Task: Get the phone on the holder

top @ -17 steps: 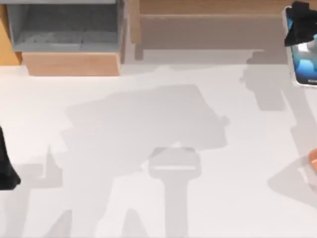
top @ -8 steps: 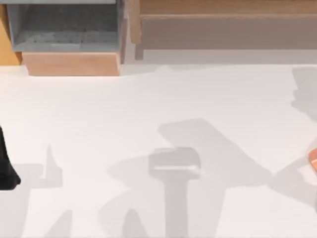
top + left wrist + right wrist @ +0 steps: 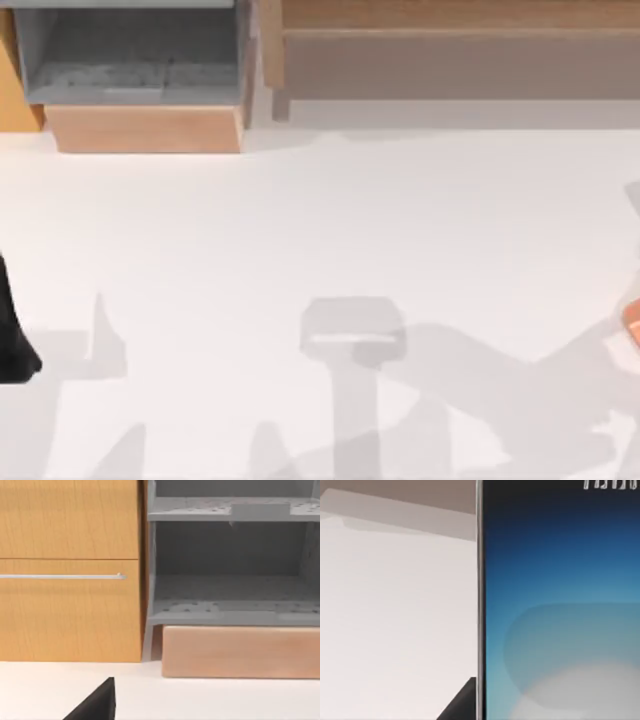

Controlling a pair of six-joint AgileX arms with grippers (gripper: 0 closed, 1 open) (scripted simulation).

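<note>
One thing matters: the phone (image 3: 560, 610) sits right against the right wrist camera, its long axis running away from it; whether the right gripper holds it I cannot tell. Left arm parked at the worktop's (image 3: 320, 220) left edge.

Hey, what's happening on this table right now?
The phone sits right in front of the right arm's wrist camera, its blue screen facing it, above the white table, so that arm seems to be carrying it. An orange piece, possibly the holder, pokes in at the table's right edge. The left arm is parked at the left edge.
</note>
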